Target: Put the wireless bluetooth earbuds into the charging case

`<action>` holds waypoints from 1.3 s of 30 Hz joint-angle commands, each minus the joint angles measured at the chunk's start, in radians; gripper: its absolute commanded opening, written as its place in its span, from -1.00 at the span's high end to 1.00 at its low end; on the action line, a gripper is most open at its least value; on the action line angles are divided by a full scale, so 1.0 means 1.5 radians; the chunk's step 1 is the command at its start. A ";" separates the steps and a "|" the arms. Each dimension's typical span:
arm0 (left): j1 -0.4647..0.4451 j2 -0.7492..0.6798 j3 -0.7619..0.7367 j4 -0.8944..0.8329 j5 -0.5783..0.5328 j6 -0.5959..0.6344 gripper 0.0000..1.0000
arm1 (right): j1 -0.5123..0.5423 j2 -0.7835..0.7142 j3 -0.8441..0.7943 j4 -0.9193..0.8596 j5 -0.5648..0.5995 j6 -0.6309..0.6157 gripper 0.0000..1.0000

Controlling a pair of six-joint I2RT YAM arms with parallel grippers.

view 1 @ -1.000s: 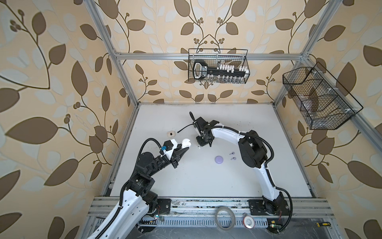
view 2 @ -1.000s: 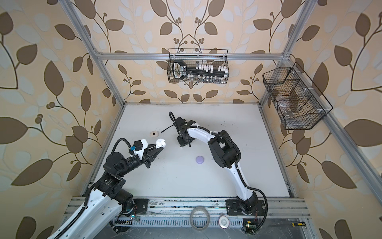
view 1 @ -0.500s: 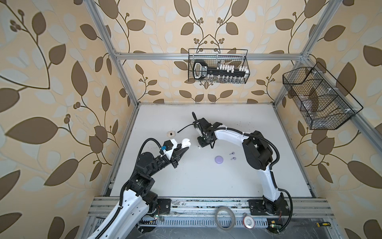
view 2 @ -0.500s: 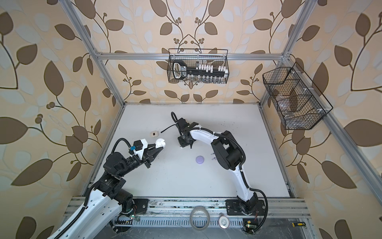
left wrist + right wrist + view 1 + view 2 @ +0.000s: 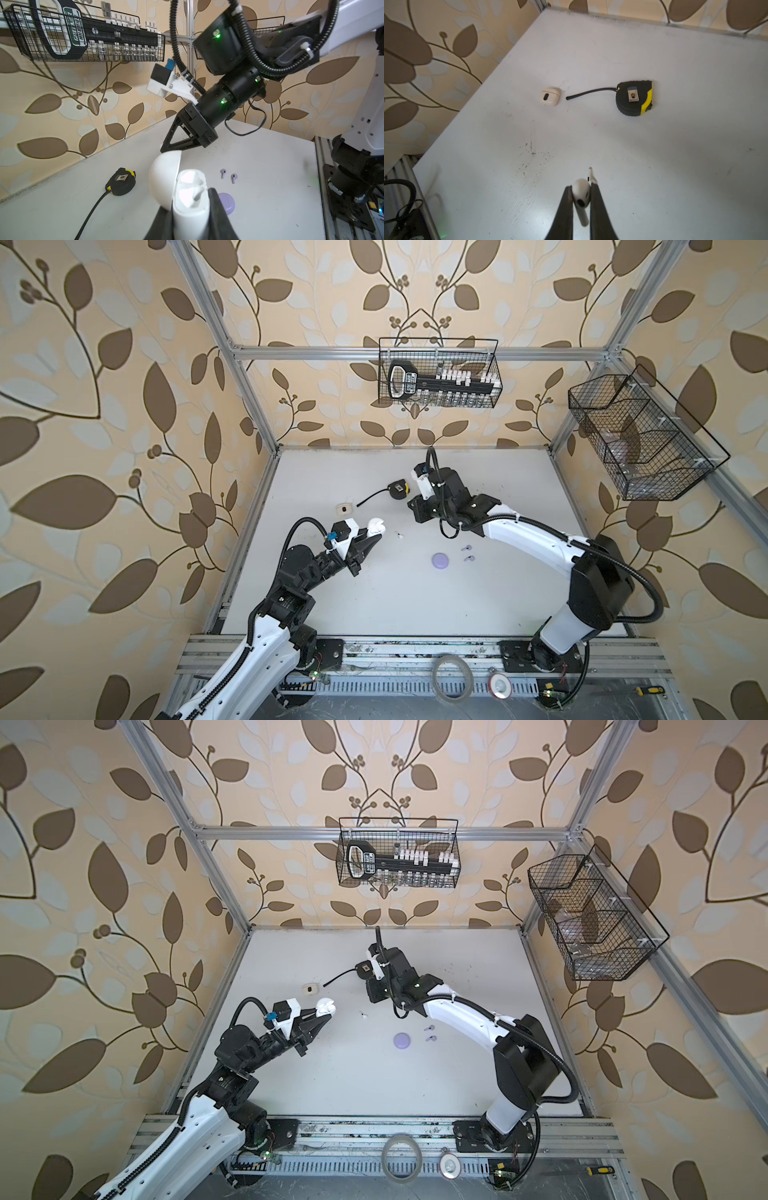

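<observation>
— Where is the white earbud point(image 5: 580, 194)?

— It is clamped between the closed fingers of the right gripper point(image 5: 581, 186). Its head is near the tips, its stem runs back between them, and it is clear of the table point(image 5: 374, 614). In the left wrist view those tips hang just over the raised lid of the white charging case point(image 5: 191, 209).

— And the case?

— The left gripper point(image 5: 371, 537) is closed on its body and holds it off the table with the lid hinged open. Something white sits in one well, but glare washes it out, so whether it is a bud cannot be told.

— Other buds?

— A second white earbud point(image 5: 590, 172) lies on the table just past the left fingertips in both top views. Two lavender earbuds point(image 5: 466, 548) lie side by side, not touching, near the round lavender case point(image 5: 440, 561). In the left wrist view a finger cuts off part of that case. A shut cream case point(image 5: 550, 96) sits toward the left side in both top views, beside the strap end of a black-and-yellow tape measure point(image 5: 634, 97).

— Any writing?

— The socket holder point(image 5: 124, 35) in the wire basket point(image 5: 25, 47) on the back wall has a green label. It reads roughly "GREENER"; the smaller print beside it is too blurred to read.

— What is hidden?

— In both top views the right wrist covers its own fingertips and the held bud.
</observation>
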 commanded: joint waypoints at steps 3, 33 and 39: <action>0.002 0.010 0.001 0.084 0.015 -0.033 1.00 | 0.013 -0.015 -0.015 0.013 0.013 0.028 0.79; 0.002 -0.157 0.042 -0.163 -0.033 0.022 1.00 | 0.209 0.104 -0.191 -0.068 0.148 0.295 0.85; 0.002 -0.171 0.039 -0.170 -0.035 0.027 1.00 | 0.202 0.118 -0.196 -0.077 0.131 0.285 0.58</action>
